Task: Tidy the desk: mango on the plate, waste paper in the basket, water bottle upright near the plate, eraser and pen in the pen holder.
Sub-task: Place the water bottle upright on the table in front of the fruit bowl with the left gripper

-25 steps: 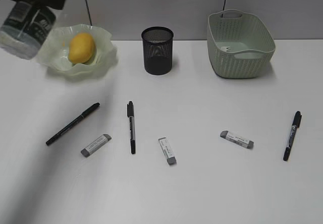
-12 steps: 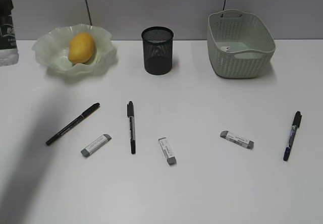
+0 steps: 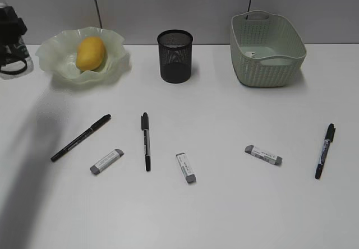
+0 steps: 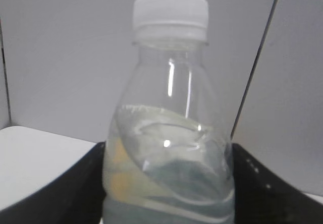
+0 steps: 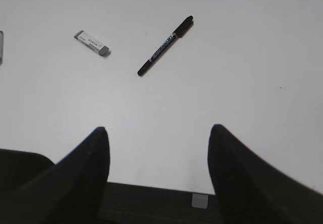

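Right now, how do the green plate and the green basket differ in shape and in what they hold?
The plate is shallow with a wavy, ruffled rim; the basket is deep, with woven-look walls and handle cutouts. The plate holds the mango; the basket shows only a small white scrap inside. The plate stands left of the pen holder, the basket right. Both are pale green.

No lettering legible anywhere. Pen (image 5: 165,45) in right wrist view carries a pale printed strip along its barrel; characters too small to make out. Eraser (image 5: 92,43) near it has a white sleeve with faint dark marks, unreadable. In exterior view the middle pen (image 3: 146,141) shows a light band of print on its barrel, also unreadable. Water bottle (image 4: 169,133) in left wrist view shows no readable label; cap is plain white.
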### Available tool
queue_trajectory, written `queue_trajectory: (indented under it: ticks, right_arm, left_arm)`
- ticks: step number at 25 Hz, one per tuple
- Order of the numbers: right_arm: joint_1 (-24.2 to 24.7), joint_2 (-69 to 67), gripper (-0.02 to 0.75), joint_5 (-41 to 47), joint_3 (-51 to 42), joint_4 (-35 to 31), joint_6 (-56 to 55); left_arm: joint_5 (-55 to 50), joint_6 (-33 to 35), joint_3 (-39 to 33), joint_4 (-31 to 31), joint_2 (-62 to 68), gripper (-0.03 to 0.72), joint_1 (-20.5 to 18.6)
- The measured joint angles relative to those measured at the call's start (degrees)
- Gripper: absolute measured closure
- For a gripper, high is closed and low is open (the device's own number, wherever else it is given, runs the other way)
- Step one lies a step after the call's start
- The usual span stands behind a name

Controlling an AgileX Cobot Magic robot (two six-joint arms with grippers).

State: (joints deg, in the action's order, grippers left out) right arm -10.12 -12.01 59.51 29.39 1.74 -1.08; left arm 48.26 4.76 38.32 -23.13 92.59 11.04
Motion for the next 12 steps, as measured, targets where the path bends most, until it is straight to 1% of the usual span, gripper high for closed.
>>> queue_trajectory:
  ticks: [3, 5, 8, 12]
  right_arm:
    - [0.0, 0.0, 0.248, 0.0, 0.0, 0.0, 0.0]
    - [0.0, 0.0, 0.248, 0.0, 0.0, 0.0, 0.0]
    - [0.0, 0.0, 0.248, 0.0, 0.0, 0.01, 0.0]
    - [0.0, 0.0, 0.248, 0.0, 0.0, 0.01, 0.0]
  left_arm:
    - [10.6, -6.83, -0.61, 4.24, 6.56, 0.18, 0.0]
    - [16.27, -8.83, -0.62, 7.0, 11.13, 0.18, 0.0]
    - [17.85, -9.91, -0.25, 8.8, 17.12, 0.18, 0.02]
    - [17.68, -10.11, -0.19, 8.68, 22.61, 0.18, 0.02]
